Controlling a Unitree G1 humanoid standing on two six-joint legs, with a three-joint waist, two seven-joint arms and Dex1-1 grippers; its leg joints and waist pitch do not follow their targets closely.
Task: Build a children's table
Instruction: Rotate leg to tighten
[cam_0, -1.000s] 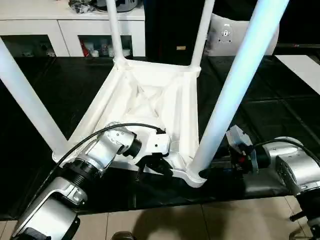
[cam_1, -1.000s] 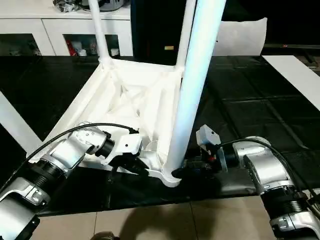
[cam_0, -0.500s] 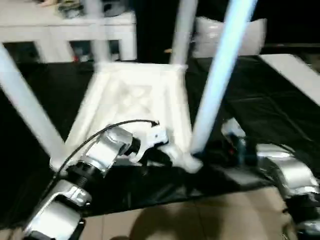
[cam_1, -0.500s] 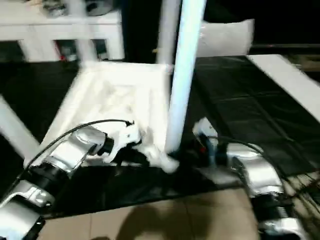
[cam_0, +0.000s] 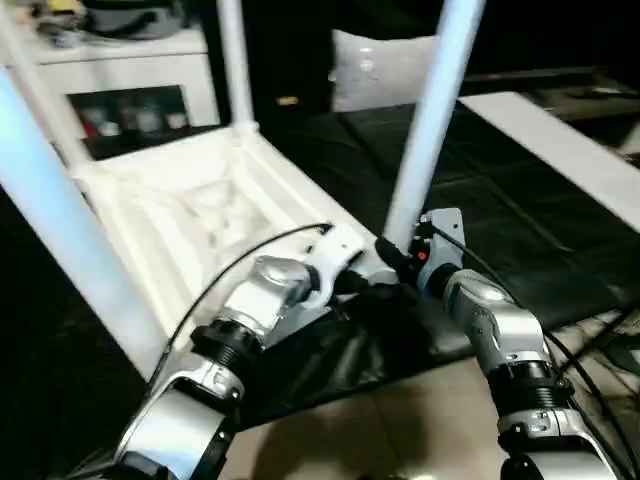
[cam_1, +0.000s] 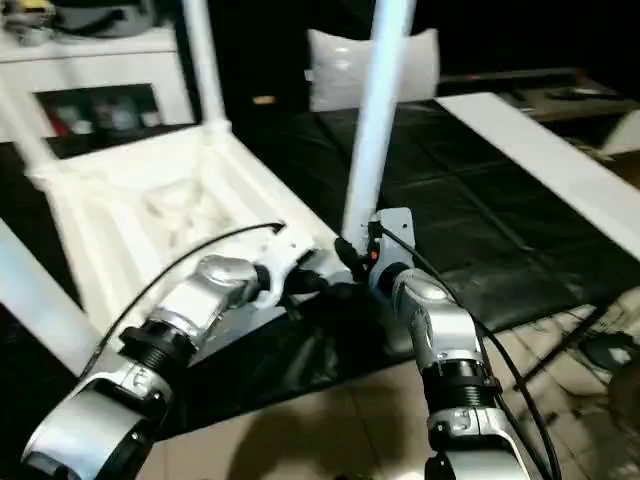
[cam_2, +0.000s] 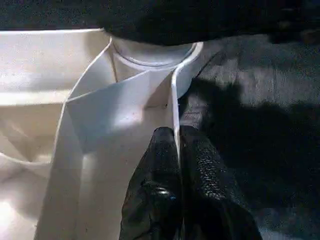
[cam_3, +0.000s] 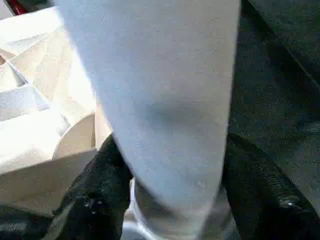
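The children's table lies upside down on the black cover, its ribbed white tabletop (cam_0: 190, 210) facing up. White legs stand in its corner sockets. At the near corner, my left gripper (cam_0: 352, 282) is shut on the tabletop's thin rim wall (cam_2: 172, 100), just beside the round socket (cam_2: 150, 52). My right gripper (cam_0: 396, 262) reaches in from the other side. Its black fingers (cam_3: 100, 187) clasp the base of the near leg (cam_0: 432, 120) on both sides, right above that socket. The leg (cam_3: 160, 90) stands upright between them.
Other legs rise at the far corner (cam_0: 235, 60) and at the near left (cam_0: 55, 200). A white cabinet (cam_0: 130, 55) and a white cushion (cam_0: 375, 65) stand behind. A white board (cam_0: 560, 140) lies at the right. The black cover's front edge (cam_0: 470, 345) meets tiled floor (cam_0: 380, 430).
The whole picture has swung round, so the camera has moved. Both grippers stay at the same near corner, the left on the rim and the right at the leg's base.
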